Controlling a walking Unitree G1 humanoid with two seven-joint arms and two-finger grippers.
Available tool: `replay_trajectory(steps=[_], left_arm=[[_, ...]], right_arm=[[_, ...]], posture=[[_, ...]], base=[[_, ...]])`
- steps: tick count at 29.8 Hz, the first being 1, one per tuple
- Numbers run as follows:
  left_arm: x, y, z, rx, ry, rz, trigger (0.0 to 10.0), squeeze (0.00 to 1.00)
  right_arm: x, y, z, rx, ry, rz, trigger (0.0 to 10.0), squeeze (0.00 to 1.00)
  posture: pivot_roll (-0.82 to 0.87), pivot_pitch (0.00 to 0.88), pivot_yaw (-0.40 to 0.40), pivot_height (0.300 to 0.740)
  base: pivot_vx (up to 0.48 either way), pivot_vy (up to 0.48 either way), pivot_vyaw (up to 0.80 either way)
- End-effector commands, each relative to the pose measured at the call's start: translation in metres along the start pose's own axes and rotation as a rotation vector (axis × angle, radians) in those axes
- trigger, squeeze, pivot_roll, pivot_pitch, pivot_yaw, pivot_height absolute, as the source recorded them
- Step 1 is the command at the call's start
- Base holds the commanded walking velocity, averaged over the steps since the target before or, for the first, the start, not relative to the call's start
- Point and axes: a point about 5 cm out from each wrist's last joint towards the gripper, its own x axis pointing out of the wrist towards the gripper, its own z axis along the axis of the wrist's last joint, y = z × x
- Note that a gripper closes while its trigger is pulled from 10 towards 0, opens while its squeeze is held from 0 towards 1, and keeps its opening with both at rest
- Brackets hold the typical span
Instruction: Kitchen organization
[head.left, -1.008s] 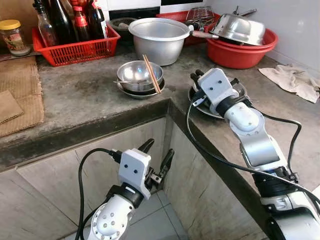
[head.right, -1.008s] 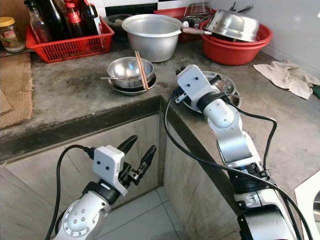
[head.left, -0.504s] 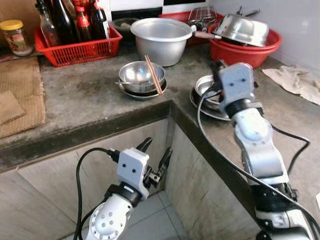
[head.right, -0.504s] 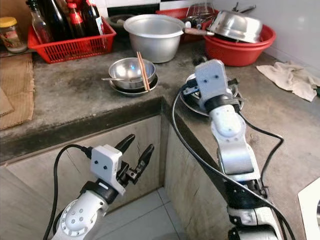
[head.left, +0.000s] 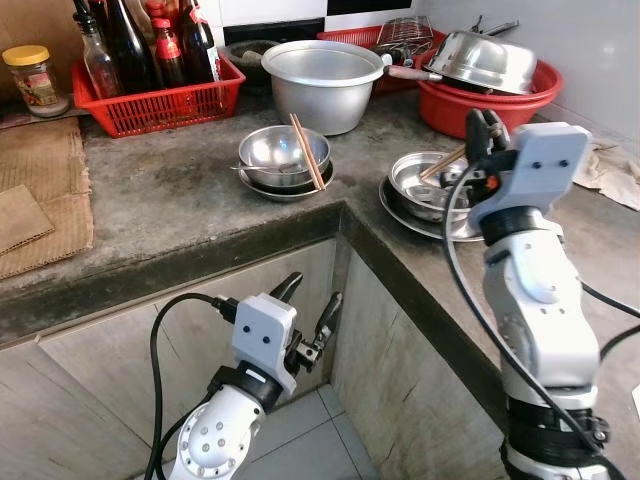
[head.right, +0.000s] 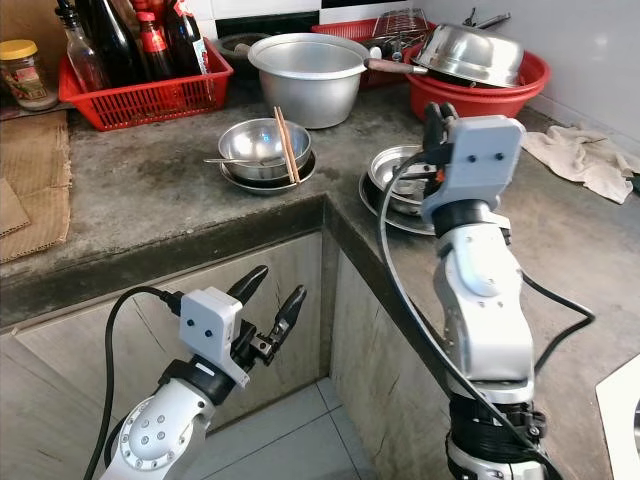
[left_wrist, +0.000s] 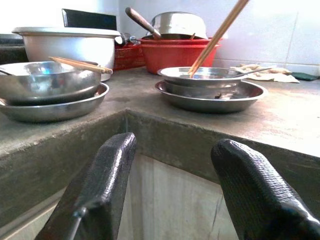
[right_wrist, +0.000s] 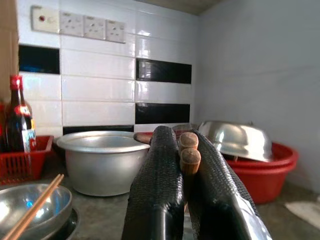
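Right gripper (right_wrist: 182, 200) clamped on a pair of wooden chopsticks (head.left: 443, 163), tips angled into the steel bowl (head.left: 425, 185) on its plate (head.left: 400, 208), counter corner. Lift straight up so the tips clear the rim. Second bowl (head.left: 281, 154) holds chopsticks and spoon. Left gripper (head.left: 315, 318) spread, empty, below the counter (head.left: 160, 200).

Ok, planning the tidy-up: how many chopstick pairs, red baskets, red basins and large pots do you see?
Chopstick pairs: 2 (one on the left bowl, one in the right hand)
Red baskets: 2
Red basins: 2
Large pot: 1
Total: 7
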Motion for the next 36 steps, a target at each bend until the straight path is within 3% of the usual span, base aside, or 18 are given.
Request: replay_trajectory(steps=[1,8,14,20,25,26,27,28,36], left_arm=[[0.000,0.001,-0.003,0.004,0.012,0.003,10.0,0.00],[0.001,0.004,-0.003,0.004,0.018,0.017,10.0,0.00],[0.003,0.004,-0.003,0.010,0.019,0.010,10.0,0.00],[0.003,0.007,-0.003,0.013,0.010,0.022,10.0,0.00],[0.004,0.005,-0.004,0.007,0.019,0.016,10.0,0.00],[0.004,0.005,-0.005,0.021,0.030,0.017,10.0,0.00],[0.004,0.005,-0.005,0.021,0.030,0.017,10.0,0.00],[0.004,0.006,-0.006,0.015,0.029,0.024,10.0,0.00],[0.005,0.006,-0.005,0.011,0.019,0.016,10.0,0.00]], right_arm=[[-0.001,-0.002,0.010,0.047,-0.024,-0.002,10.0,0.00],[-0.013,-0.001,0.010,0.115,-0.017,-0.021,10.0,0.00],[-0.004,0.002,0.020,0.127,-0.067,-0.031,10.0,0.00],[0.002,-0.007,0.038,0.007,-0.153,-0.093,10.0,0.00],[-0.001,-0.006,0.034,-0.055,-0.135,-0.091,10.0,0.00],[-0.005,-0.008,0.029,-0.163,-0.113,-0.110,10.0,0.00],[-0.005,-0.008,0.029,-0.163,-0.113,-0.110,10.0,0.00],[-0.012,-0.010,0.023,-0.249,-0.095,-0.122,10.0,0.00],[-0.022,-0.010,0.017,-0.289,-0.063,-0.134,10.0,0.00]], posture=[[0.14,0.079,-0.027,0.740],[0.14,0.062,-0.021,0.740],[0.14,0.050,-0.017,0.740],[0.14,0.044,-0.019,0.740],[0.14,0.055,-0.017,0.740],[0.14,0.055,-0.017,0.740],[0.14,0.055,-0.017,0.740],[0.14,0.060,-0.015,0.740],[0.13,0.065,-0.011,0.740]], base=[[0.000,0.000,0.00],[0.000,0.000,-0.55],[0.000,0.446,-0.77],[0.000,0.000,-0.77],[0.000,0.286,-0.77],[0.000,0.480,-0.77],[0.000,0.480,-0.77],[0.000,0.480,-0.77],[0.000,0.000,-0.77]])
